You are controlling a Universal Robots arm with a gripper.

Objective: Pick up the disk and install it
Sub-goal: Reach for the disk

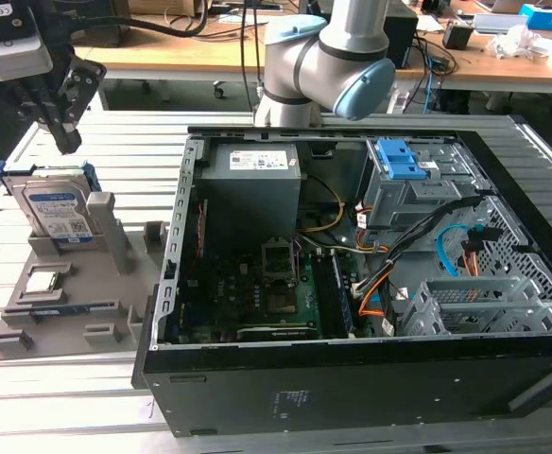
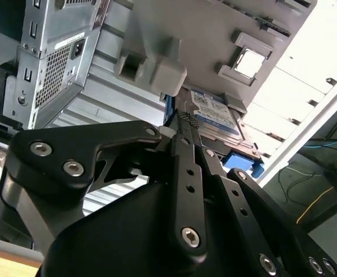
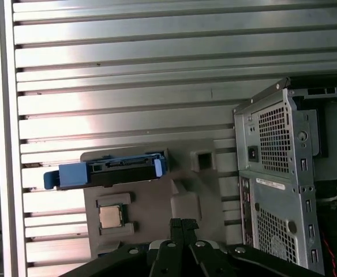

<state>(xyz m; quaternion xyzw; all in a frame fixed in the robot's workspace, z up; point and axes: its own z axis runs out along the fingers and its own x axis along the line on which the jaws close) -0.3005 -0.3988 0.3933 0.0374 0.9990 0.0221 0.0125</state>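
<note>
The disk [image 1: 57,210] stands on edge in a slot of the grey fixture [image 1: 68,307] at the exterior view's left, its white-and-blue label facing the camera and a blue carrier frame around it. My gripper [image 1: 68,142] hangs just above the disk's top edge, apart from it, with its black fingers pressed together and nothing between them. In the first wrist view the disk [image 3: 116,172] shows edge-on, a short way from my shut gripper [image 3: 183,224]. The second wrist view has the disk [image 2: 217,115] just past the gripper [image 2: 188,122].
A square processor chip [image 1: 42,281] lies in the fixture in front of the disk. The open computer case [image 1: 352,388] fills the exterior view's right, with a grey power supply [image 1: 252,180], a blue latch [image 1: 399,161] on a metal cage, loose cables and a drive cage [image 1: 474,307].
</note>
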